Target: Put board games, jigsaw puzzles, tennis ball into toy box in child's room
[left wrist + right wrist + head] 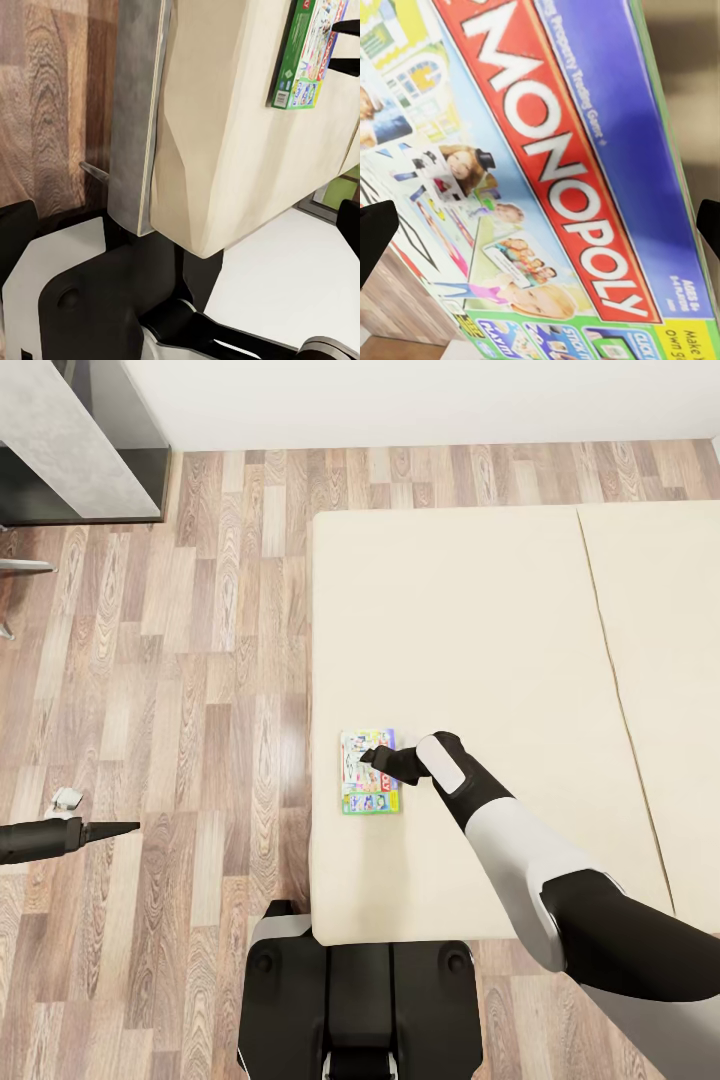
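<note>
A Monopoly board game (368, 772) with a green edge lies flat on the cream bed (480, 640), close to its near left corner. My right gripper (380, 757) hangs just over the box's upper part, open, with its black fingertips (375, 232) spread wide at either side of the lid (555, 187). The left wrist view also catches the game (304, 56) on the mattress, with a dark finger (346, 27) over it. My left gripper (118, 827) is held out low over the wooden floor, left of the bed, open and holding nothing.
A grey cabinet (80, 440) stands at the back left by the wall. A small white part is mounted on my left wrist. My base (360, 1000) is against the bed's near edge. A seam (610, 650) divides the mattress.
</note>
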Robot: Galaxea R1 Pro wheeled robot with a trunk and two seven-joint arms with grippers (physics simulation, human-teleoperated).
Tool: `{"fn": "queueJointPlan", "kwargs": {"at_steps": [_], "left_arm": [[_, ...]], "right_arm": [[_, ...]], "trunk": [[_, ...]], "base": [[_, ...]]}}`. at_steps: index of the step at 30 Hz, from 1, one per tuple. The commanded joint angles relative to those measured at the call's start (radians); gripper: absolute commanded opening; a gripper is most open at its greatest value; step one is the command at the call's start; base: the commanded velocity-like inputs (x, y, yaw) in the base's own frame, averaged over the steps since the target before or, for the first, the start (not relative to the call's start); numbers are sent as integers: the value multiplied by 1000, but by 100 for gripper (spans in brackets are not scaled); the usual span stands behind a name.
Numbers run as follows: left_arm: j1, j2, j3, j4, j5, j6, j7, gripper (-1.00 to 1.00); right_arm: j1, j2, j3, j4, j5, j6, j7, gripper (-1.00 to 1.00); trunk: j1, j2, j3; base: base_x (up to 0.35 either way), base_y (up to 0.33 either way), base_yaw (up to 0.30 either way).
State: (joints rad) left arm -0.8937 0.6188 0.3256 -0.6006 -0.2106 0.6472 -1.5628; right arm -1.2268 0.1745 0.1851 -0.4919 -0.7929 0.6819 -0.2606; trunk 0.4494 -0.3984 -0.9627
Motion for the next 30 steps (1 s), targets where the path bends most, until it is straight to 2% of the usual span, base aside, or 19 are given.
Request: {"fn": "queueJointPlan", "kwargs": {"at_steps": [1, 8, 12, 15, 30], "left_arm": [[-1, -1, 4, -1, -10, 10, -8, 100], [-1, -1, 4, -1, -10, 10, -8, 100], [-1, -1, 4, -1, -10, 10, -8, 100], [-1, -1, 4, -1, -10, 10, -8, 100], [-1, -1, 4, -1, -10, 10, -8, 100]], "right_arm": [[0, 0, 2, -1, -9, 1, -9, 100], [0, 0, 1, -1, -9, 2, -5, 100], [0, 0, 3, -1, -9, 2, 68, 100], [0, 0, 3, 0, -8, 2, 92, 100], [0, 0, 4, 13, -9, 2, 102, 100]], "trunk": [[1, -2, -1], [1, -2, -1], [1, -2, -1], [1, -2, -1], [1, -2, -1]], "base": [[0, 0, 0], [0, 0, 0], [0, 0, 0], [0, 0, 0], [0, 0, 0]]}}
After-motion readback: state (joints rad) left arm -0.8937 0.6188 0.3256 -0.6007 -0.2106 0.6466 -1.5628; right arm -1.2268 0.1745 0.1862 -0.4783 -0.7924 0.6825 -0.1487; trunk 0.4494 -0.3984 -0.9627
